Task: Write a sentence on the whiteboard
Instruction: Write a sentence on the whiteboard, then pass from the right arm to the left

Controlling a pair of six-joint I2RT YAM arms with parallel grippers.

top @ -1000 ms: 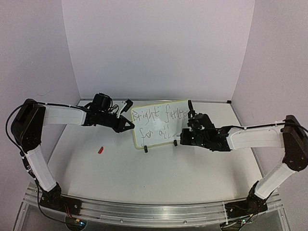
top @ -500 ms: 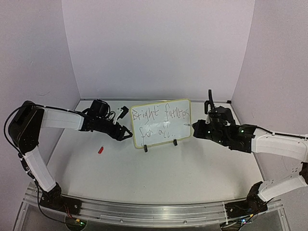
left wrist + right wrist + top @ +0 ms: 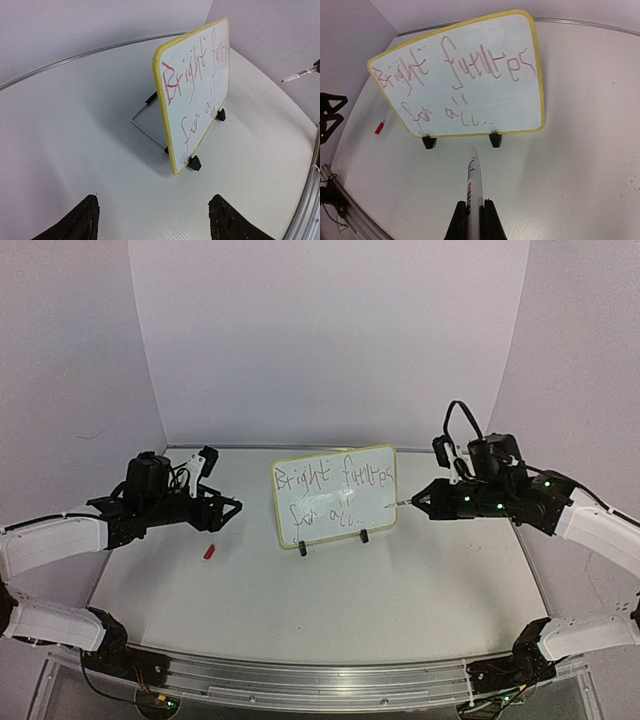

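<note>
The whiteboard is standing tilted back near the middle of the counter, toward the back wall. It is resting on two black clip feet at its lower edge and leaning on a wire stand behind it. The sentence is sitting on its face in two thin scrawled lines — roughly "Bright futures" above and "for all" below, with a few dots trailing after the last word — and it is showing reddish in both wrist views. The right hand is hovering to the right of the board, its fingers pressed together on a marker that is sticking out ahead of them and pointing at the board's lower right part. The tip is hanging just in front of the face, apart from it, above the counter near the right foot. The left hand is hovering off the board's left side, well apart from it, its two dark fingers spread wide with nothing between them, and its camera is looking almost along the yellow rim. A small red cap is lying on the counter just on the near side of the left hand, left of the board and apart from it.
</note>
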